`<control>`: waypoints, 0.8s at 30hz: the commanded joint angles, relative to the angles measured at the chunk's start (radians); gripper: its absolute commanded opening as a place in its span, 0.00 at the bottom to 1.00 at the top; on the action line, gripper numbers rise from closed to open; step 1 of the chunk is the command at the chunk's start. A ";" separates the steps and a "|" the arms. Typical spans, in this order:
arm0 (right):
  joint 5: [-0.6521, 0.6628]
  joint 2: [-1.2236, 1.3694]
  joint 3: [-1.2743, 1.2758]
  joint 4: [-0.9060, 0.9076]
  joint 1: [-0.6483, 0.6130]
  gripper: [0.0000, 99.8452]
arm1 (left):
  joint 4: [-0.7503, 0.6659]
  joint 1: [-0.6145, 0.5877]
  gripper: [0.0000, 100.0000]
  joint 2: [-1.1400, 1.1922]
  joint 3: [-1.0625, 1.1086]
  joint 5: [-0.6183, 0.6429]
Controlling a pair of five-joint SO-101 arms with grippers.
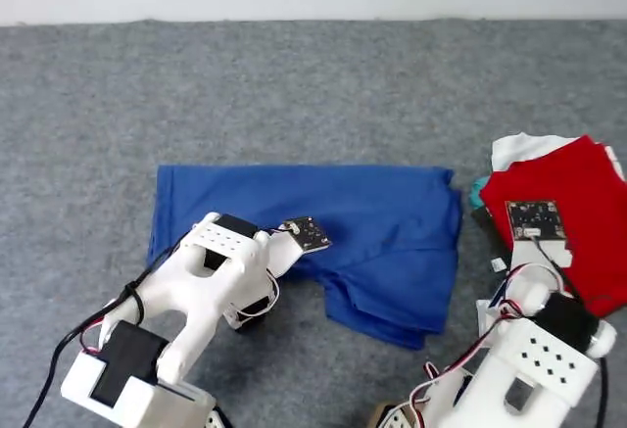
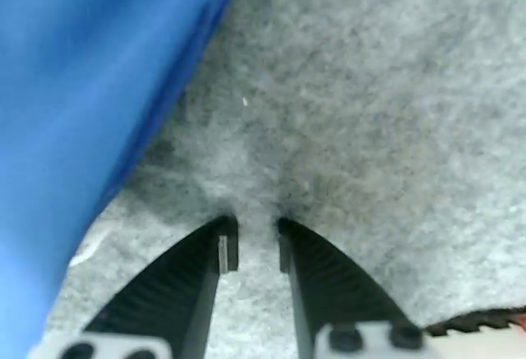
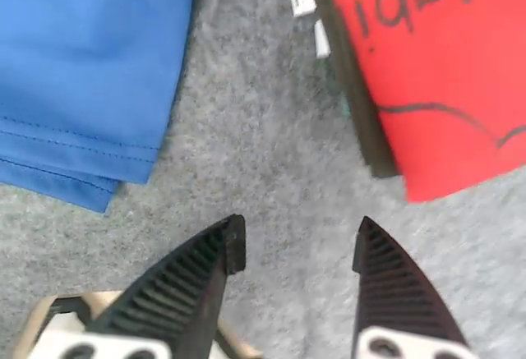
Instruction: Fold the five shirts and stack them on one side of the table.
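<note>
A blue shirt lies partly folded in the middle of the grey table, its right part doubled over. My left gripper hovers just above the bare table beside the blue shirt's edge, its fingers a narrow gap apart with nothing between them. A folded red shirt tops a stack at the table's right edge. My right gripper stands open over the strip of table between the blue shirt and the red shirt, holding nothing.
White cloth and a bit of teal cloth peek out from under the red shirt. The far half of the table and its left side are bare grey felt. A pale wall runs along the far edge.
</note>
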 commanded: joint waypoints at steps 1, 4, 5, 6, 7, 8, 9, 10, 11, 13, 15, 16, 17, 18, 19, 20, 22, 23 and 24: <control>0.089 -0.016 -0.051 0.085 -0.085 0.22 | -0.031 0.025 0.09 0.014 0.051 0.011; 0.097 -0.016 -0.032 0.088 -0.182 0.22 | -0.031 0.025 0.09 0.014 0.051 0.011; 0.098 -0.012 -0.026 0.074 -0.208 0.22 | -0.031 0.025 0.09 0.014 0.051 0.011; 0.094 -0.008 -0.012 0.050 -0.239 0.22 | -0.031 0.025 0.09 0.014 0.051 0.011; 0.087 -0.008 0.009 0.021 -0.272 0.22 | -0.031 0.025 0.09 0.014 0.051 0.011; 0.066 -0.008 0.032 -0.008 -0.306 0.22 | -0.031 0.025 0.09 0.014 0.051 0.011; 0.034 -0.008 0.054 -0.039 -0.343 0.22 | -0.031 0.025 0.09 0.014 0.051 0.011; 0.000 -0.007 0.074 -0.071 -0.381 0.22 | -0.031 0.025 0.09 0.014 0.051 0.011; -0.032 -0.005 0.095 -0.105 -0.426 0.22 | -0.031 0.025 0.09 0.014 0.051 0.011; -0.077 -0.005 0.141 -0.134 -0.516 0.22 | -0.031 0.025 0.09 0.014 0.051 0.011; -0.103 -0.007 0.161 -0.154 -0.568 0.22 | -0.031 0.025 0.09 0.014 0.051 0.011; -0.107 -0.007 0.160 -0.170 -0.576 0.22 | -0.031 0.025 0.09 0.014 0.051 0.011; -0.112 -0.007 0.160 -0.194 -0.578 0.22 | -0.031 0.025 0.09 0.014 0.051 0.011; -0.120 -0.005 0.163 -0.217 -0.576 0.22 | -0.031 0.025 0.09 0.014 0.051 0.011; -0.140 -0.005 0.163 -0.234 -0.573 0.22 | -0.031 0.025 0.09 0.014 0.051 0.011; -0.170 -0.005 0.163 -0.243 -0.573 0.22 | -0.031 0.025 0.09 0.014 0.051 0.011; -0.227 -0.005 0.158 -0.252 -0.573 0.22 | -0.031 0.025 0.09 0.014 0.051 0.011; -0.232 -0.005 0.147 -0.251 -0.562 0.22 | -0.031 0.025 0.09 0.014 0.051 0.011; -0.236 -0.005 0.132 -0.246 -0.545 0.22 | -0.031 0.025 0.09 0.014 0.051 0.011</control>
